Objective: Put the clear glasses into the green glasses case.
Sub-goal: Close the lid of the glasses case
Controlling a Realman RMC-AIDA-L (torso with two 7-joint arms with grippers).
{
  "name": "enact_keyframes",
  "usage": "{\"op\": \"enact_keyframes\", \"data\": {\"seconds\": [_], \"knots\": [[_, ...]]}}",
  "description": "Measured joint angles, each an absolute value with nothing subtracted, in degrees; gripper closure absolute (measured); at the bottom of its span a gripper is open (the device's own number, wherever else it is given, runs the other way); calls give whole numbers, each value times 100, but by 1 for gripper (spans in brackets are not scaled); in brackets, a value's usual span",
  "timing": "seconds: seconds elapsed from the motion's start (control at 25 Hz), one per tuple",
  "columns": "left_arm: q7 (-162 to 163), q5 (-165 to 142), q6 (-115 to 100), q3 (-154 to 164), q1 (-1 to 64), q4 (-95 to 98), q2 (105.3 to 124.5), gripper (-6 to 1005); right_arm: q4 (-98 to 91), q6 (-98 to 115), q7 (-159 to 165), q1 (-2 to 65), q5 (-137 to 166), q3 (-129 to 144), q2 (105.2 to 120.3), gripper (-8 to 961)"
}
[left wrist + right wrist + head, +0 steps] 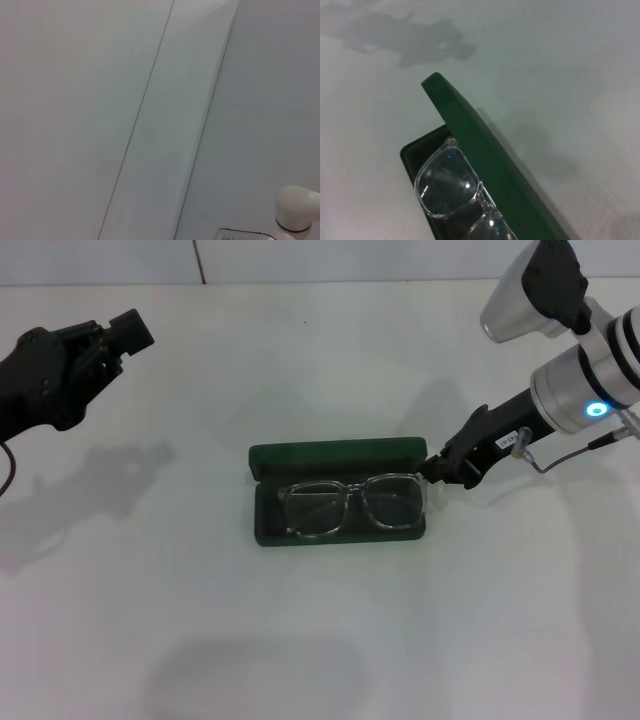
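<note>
My right gripper (437, 471) sits at the right end of the green glasses case (335, 456), its dark tip right against the corner where the clear glasses (350, 504) meet the case wall. From the head view I cannot tell whether the jaws are pinching the frame's end or merely touching it, and the right wrist view shows no jaws at all, only the raised lid, one lens and part of the other beneath it.

The glasses lie lengthwise in the case's tray, lenses facing up, apparently seated, with the lid standing open along the far edge. The case rests mid-surface (320, 640).

I judge the step in hand to be the release and pull-away. To do it well I'd open the jaws only a little, so a jaw doesn't catch the frame's corner or shove the case sideways. Then I'd lift straight up before drawing back to the right, watching that the glasses don't ride up with me. The lid is close behind the tip; I'd steer clear of it.

My left gripper (110, 340) is parked well apart at the far left; its jaws are nearly shut.
</note>
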State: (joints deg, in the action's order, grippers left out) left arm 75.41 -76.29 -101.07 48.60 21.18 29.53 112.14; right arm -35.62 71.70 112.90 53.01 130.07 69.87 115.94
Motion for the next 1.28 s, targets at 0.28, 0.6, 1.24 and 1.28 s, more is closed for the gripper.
{"op": "enact_keyframes", "data": {"seconds": [0.28,0.6,1.24,1.28], "knots": [[7541,-7629,-10107,4860,2118,2953,11214,944,-3551,7233,11163,5296,12798,6994,11592,951],[7541,-7629,-10107,4860,2103,2953,11215,944,-3550,7242,11156,5297,12732,7015,11598,951],[7541,-7629,-10116,4860,2115,2944,11215,943,-3553,6975,11361,5276,12942,7105,11582,951],[7541,-7629,-10116,4860,2116,2940,11215,943,-3551,6947,11361,5279,12943,7141,11586,951]]}}
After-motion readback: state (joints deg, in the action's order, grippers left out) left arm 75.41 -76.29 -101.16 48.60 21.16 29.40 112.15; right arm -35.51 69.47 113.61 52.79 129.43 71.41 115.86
